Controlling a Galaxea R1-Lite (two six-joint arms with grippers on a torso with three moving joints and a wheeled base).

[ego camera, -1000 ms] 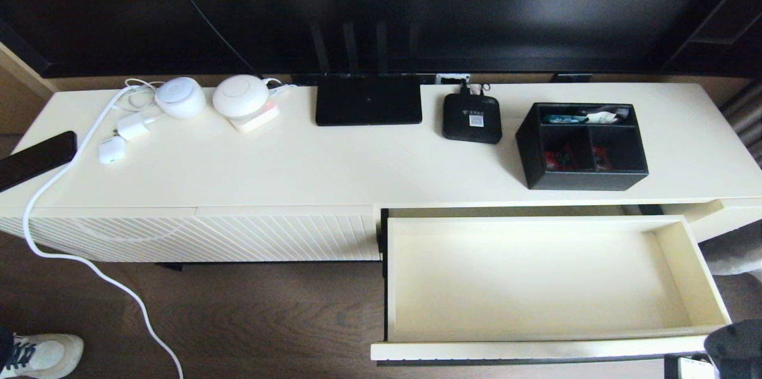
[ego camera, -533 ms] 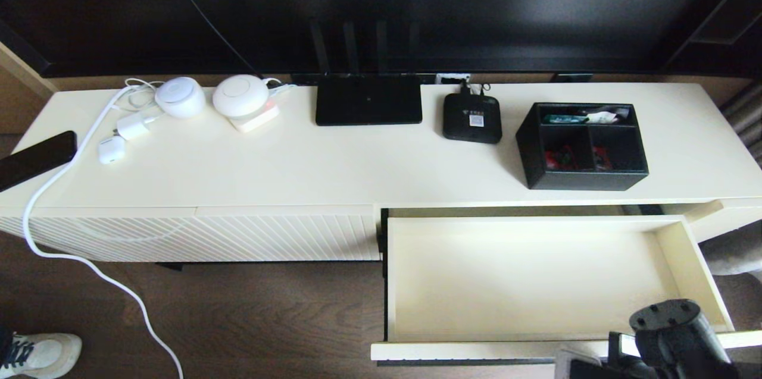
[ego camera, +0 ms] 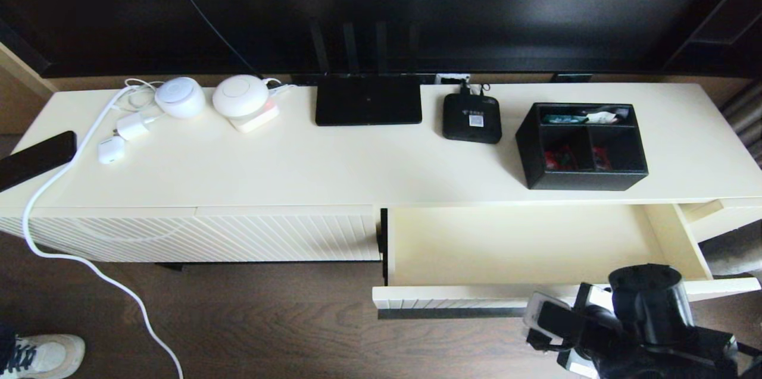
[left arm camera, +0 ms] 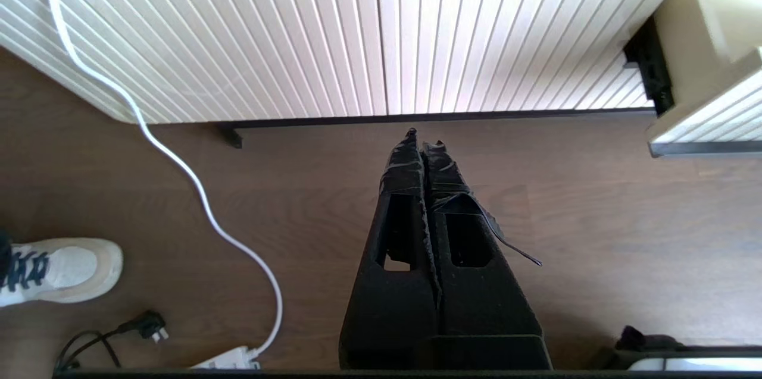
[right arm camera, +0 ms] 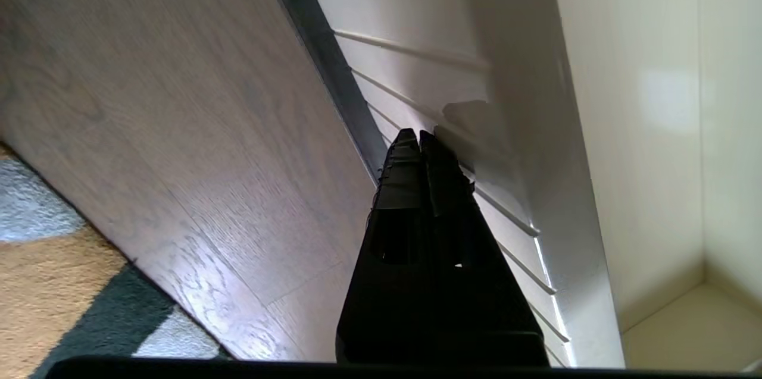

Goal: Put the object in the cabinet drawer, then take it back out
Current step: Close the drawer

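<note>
The black organizer box point(ego camera: 582, 146) stands on the cabinet top at the right, red and white items inside, with no gripper near it. Below it the cream drawer point(ego camera: 494, 294) is partly open and its inside is bare. My right gripper point(right arm camera: 418, 135) is shut, its tips against the drawer's ribbed front point(right arm camera: 428, 69) just beside the dark bar handle point(right arm camera: 321, 52). In the head view the right arm point(ego camera: 646, 313) reaches in at the drawer's front right. My left gripper point(left arm camera: 424, 138) is shut and empty, hanging over the floor before the diagonally ribbed front point(left arm camera: 297, 34).
On the cabinet top sit a flat black router point(ego camera: 368, 99), a small set-top box point(ego camera: 471, 118), white devices point(ego camera: 240, 96) and a phone point(ego camera: 36, 159). A white cable point(ego camera: 89, 266) trails to the floor. A shoe point(ego camera: 41, 355) is at the left.
The right arm has come forward into view and the drawer has slid about halfway back into the cabinet. The organizer box has not moved.
</note>
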